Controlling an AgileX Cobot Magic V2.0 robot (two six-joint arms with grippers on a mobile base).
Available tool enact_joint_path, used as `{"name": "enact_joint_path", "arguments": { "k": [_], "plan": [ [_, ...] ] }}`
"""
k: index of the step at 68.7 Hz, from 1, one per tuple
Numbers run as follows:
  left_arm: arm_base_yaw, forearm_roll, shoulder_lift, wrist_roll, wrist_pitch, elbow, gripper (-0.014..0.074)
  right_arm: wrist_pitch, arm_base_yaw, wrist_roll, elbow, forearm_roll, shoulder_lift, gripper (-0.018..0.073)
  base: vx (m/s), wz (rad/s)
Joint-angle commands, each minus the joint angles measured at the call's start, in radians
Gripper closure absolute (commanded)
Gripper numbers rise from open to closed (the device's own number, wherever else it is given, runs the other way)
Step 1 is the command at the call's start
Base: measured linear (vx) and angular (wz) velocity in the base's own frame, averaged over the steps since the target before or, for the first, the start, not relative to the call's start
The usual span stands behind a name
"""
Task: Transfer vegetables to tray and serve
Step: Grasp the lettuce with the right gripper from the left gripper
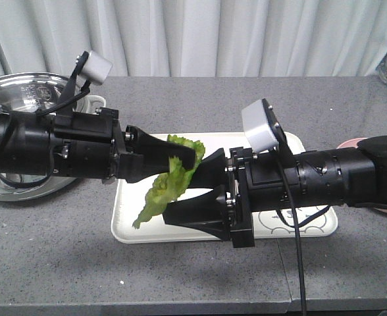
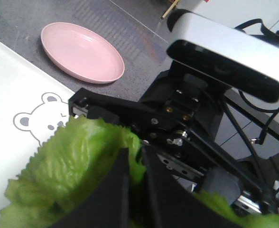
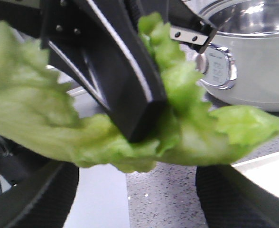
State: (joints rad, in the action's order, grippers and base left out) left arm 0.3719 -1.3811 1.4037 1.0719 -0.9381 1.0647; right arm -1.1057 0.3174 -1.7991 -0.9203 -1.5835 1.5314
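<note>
The light-green lettuce leaf (image 1: 164,187) hangs in the air above the cream-white tray (image 1: 131,227). My left gripper (image 1: 195,157) is shut on the leaf's upper end; in the left wrist view its fingertips (image 2: 125,183) pinch the leaf (image 2: 68,161). My right gripper (image 1: 187,189) is open, with both jaws beside the hanging leaf, not touching it. In the right wrist view the leaf (image 3: 191,137) drapes across the top, gripped by the left fingers (image 3: 125,90), above my own open gripper (image 3: 134,199). The tray's bear drawing (image 2: 37,118) shows below.
A round pink plate (image 2: 82,52) lies on the grey counter right of the tray; its rim shows in the front view (image 1: 348,143). A steel cooking pot (image 1: 29,92) stands at the back left, also seen in the right wrist view (image 3: 253,61). Curtains hang behind the counter.
</note>
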Motion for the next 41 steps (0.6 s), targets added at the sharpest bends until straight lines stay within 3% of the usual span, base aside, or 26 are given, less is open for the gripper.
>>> {"name": "enact_joint_path", "arguments": {
  "k": [1, 23, 41],
  "plan": [
    [0.003, -0.056, -0.032, 0.005, -0.011, 0.028, 0.0603, -0.011, -0.006, 0.015, -0.032, -0.085, -0.049, 0.0063, 0.0, 0.0],
    [0.003, -0.056, -0.032, 0.005, 0.033, 0.028, 0.0603, -0.076, -0.006, 0.018, -0.032, -0.078, -0.048, 0.0063, 0.0, 0.0],
    [0.003, -0.056, -0.032, 0.005, 0.044, 0.028, 0.0603, -0.055, -0.006, 0.019, -0.032, -0.162, -0.048, 0.0063, 0.0, 0.0]
  ]
}}
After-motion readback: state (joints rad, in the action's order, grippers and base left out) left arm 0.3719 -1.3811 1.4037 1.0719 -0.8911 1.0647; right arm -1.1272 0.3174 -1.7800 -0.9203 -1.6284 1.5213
